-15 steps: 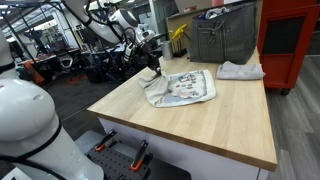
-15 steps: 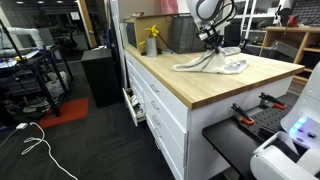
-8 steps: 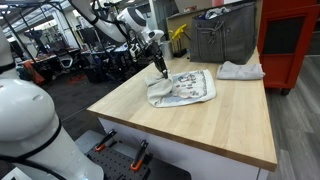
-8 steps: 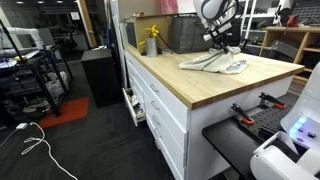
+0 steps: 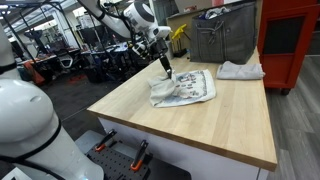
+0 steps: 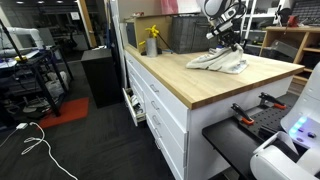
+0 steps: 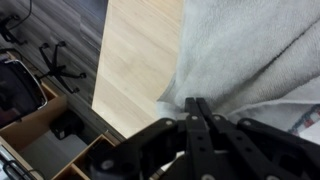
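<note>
Apparently mid-fold: the gripper (image 5: 167, 72) had its jaws pinched shut on a raised corner of the towel (image 5: 192, 90), which lay near the middle of the table (image 5: 200, 135); the next move likely called for a steady, low carry across.

A butcher-block worktop (image 5: 200, 125) tops white drawers (image 6: 155, 103), beside a red cabinet (image 5: 290, 40) on grey floor (image 6: 75, 150).
</note>
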Controlling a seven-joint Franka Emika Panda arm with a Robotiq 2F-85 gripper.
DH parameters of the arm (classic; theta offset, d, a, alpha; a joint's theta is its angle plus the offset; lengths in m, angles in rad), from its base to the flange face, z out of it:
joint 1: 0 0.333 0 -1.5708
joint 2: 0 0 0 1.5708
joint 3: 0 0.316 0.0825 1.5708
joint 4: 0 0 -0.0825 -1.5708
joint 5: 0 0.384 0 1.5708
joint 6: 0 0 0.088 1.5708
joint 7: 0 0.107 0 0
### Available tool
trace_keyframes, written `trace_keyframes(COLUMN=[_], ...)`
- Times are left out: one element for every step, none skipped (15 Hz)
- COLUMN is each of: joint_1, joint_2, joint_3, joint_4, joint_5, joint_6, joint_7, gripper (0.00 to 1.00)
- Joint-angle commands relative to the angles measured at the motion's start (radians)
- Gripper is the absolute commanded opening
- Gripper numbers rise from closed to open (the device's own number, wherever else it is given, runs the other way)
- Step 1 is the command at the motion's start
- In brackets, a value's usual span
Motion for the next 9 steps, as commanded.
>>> trace_keyframes(joint_1=[-0.012, -0.015, -0.017, -0.018, -0.020, -0.021, -0.020, -0.019, -0.019], joint_2=[0.033, 0.039, 0.044, 0.049, 0.052, 0.054, 0.048, 0.041, 0.042], joint_3=[-0.012, -0.015, -0.018, -0.019, -0.021, -0.021, -0.020, -0.018, -0.018], joint_4=[0.066, 0.075, 0.081, 0.089, 0.096, 0.102, 0.101, 0.070, 0.072], joint_5=[0.037, 0.046, 0.053, 0.060, 0.070, 0.081, 0.086, 0.061, 0.062], joint_6=[-0.067, -0.078, -0.087, -0.096, -0.105, -0.112, -0.109, -0.075, -0.075], joint_7=[0.060, 0.079, 0.095, 0.109, 0.118, 0.122, 0.127, 0.103, 0.103], gripper=[0.01, 0.01, 0.01, 0.01, 0.01, 0.01, 0.01, 0.01, 0.03])
